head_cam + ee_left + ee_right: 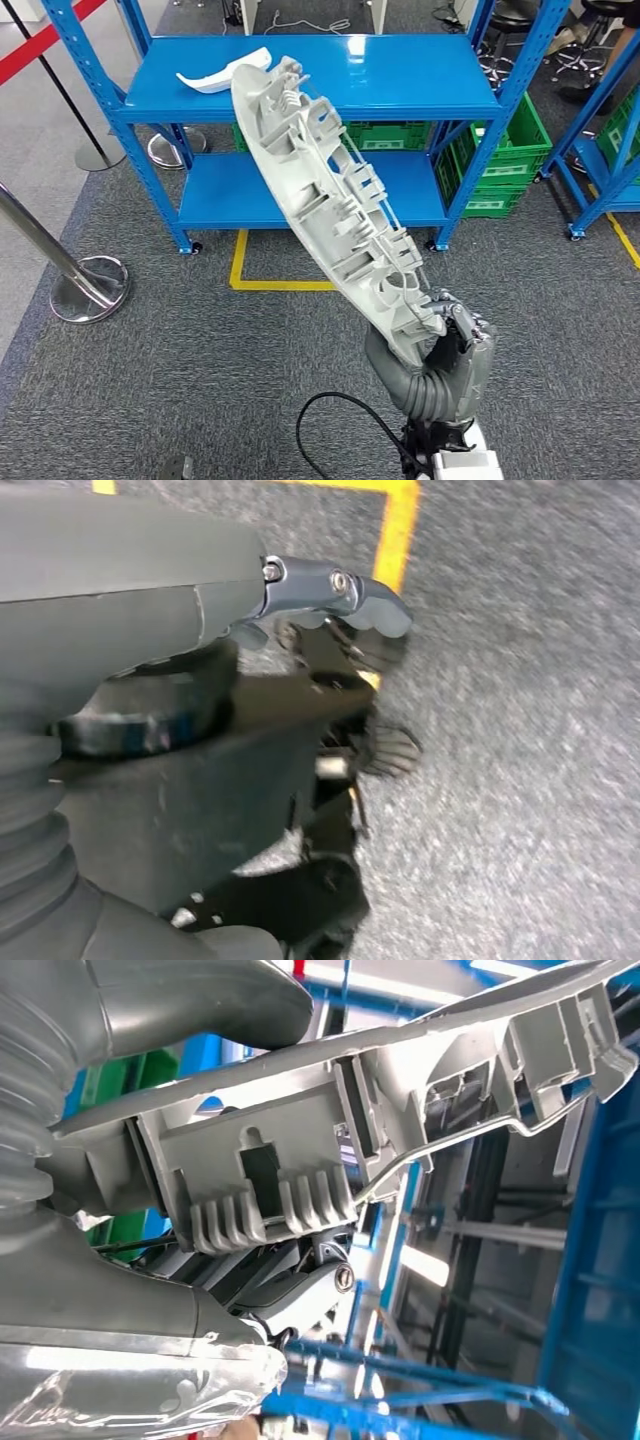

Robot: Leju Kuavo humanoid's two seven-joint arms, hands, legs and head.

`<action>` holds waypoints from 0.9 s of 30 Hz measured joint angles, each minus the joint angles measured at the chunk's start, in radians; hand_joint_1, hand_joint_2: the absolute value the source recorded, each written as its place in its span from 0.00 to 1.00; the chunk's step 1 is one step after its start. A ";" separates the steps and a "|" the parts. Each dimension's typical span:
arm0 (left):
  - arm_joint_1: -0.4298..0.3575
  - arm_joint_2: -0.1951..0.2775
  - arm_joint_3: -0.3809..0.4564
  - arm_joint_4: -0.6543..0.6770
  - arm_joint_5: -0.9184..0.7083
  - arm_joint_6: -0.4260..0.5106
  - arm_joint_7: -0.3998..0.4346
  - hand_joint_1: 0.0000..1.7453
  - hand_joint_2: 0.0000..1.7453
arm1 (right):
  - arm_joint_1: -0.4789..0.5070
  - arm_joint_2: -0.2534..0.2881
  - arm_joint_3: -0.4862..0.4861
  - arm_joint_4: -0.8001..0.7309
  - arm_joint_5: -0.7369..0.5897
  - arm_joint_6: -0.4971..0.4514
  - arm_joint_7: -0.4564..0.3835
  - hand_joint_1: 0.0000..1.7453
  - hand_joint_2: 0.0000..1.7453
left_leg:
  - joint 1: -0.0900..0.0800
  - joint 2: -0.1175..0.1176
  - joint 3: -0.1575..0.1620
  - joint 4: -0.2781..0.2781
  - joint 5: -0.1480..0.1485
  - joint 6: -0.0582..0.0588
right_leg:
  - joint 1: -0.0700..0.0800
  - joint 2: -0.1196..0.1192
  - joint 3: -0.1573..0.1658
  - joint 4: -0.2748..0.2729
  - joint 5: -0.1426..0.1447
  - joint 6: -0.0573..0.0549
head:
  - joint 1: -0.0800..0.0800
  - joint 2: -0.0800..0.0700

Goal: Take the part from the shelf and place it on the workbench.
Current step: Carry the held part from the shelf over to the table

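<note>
Part (332, 200) off the blue shelf (423, 80), clamped at its near end in right robot hand (453, 335), raised over carpet. Left robot hand (332, 590) low, grip unclear. Next, by judgement: carrying to counter.

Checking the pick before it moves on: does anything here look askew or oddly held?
The right hand grips the long grey part by one end only, so it juts out tilted toward the blue shelf. A white part lies on the top shelf. No visible damage.
</note>
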 joint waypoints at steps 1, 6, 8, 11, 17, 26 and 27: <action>0.001 0.000 -0.001 0.000 -0.009 0.018 0.004 0.00 1.00 | 0.001 0.000 0.000 0.000 -0.007 0.007 -0.010 1.00 1.00 | 0.001 0.001 -0.003 -0.001 0.005 0.008 | -0.001 0.000 -0.013 0.028 -0.022 0.004 | 0.001 0.000; 0.001 0.000 -0.005 0.000 -0.062 0.125 0.034 0.00 1.00 | 0.000 0.000 0.000 -0.002 -0.008 0.009 -0.032 1.00 1.00 | -0.003 0.004 -0.021 0.003 0.023 0.025 | -0.001 0.001 -0.095 0.293 -0.155 0.012 | 0.003 0.000; 0.001 -0.001 -0.010 0.000 -0.079 0.155 0.054 0.00 1.00 | -0.003 0.000 0.000 -0.002 -0.006 0.007 -0.033 1.00 1.00 | -0.003 0.003 -0.028 0.007 0.028 0.023 | 0.001 0.001 -0.029 0.206 -0.116 0.006 | 0.003 0.000; 0.001 -0.003 -0.026 0.000 -0.100 0.187 0.083 0.00 1.00 | -0.014 0.001 0.000 -0.004 0.002 0.004 -0.036 1.00 1.00 | -0.007 0.003 -0.035 0.012 0.035 0.013 | 0.005 0.000 0.088 0.018 -0.072 -0.005 | 0.002 0.000; 0.000 -0.003 -0.034 0.000 -0.108 0.193 0.092 0.00 1.00 | -0.016 0.010 -0.002 -0.020 0.027 -0.057 -0.071 1.00 1.00 | -0.004 0.004 -0.080 0.081 -0.008 -0.020 | 0.001 -0.001 0.080 -0.008 -0.050 -0.031 | -0.003 0.000; -0.005 -0.004 -0.045 0.000 -0.139 0.214 0.118 0.00 1.00 | -0.007 0.029 -0.013 -0.033 0.066 -0.073 -0.085 1.00 1.00 | 0.005 0.050 -0.036 0.068 0.002 -0.036 | 0.002 -0.012 0.046 0.004 -0.027 -0.019 | -0.010 0.000; -0.007 -0.005 -0.051 0.000 -0.149 0.217 0.129 0.00 1.00 | -0.007 0.029 -0.014 -0.034 0.069 -0.073 -0.083 1.00 1.00 | 0.004 0.058 -0.025 0.039 0.007 -0.030 | 0.005 -0.018 0.042 0.008 -0.026 -0.014 | -0.010 0.000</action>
